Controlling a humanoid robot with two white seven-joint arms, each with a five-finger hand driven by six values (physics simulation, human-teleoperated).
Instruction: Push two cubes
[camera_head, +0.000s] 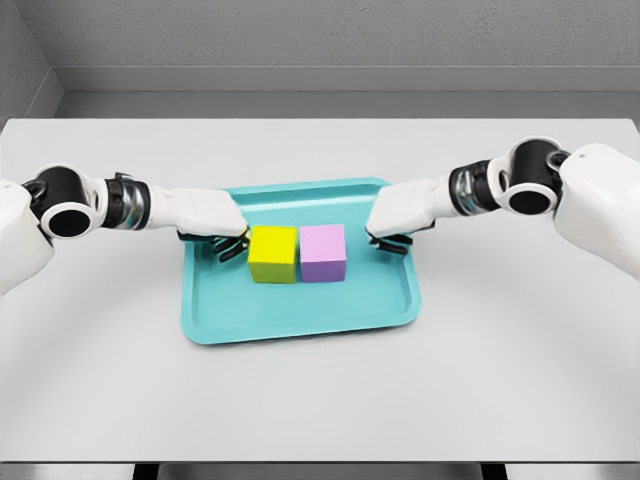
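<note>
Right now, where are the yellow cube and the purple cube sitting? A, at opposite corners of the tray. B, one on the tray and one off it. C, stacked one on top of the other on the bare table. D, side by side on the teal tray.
D: the yellow cube and the purple cube stand next to each other on the teal tray.
</note>
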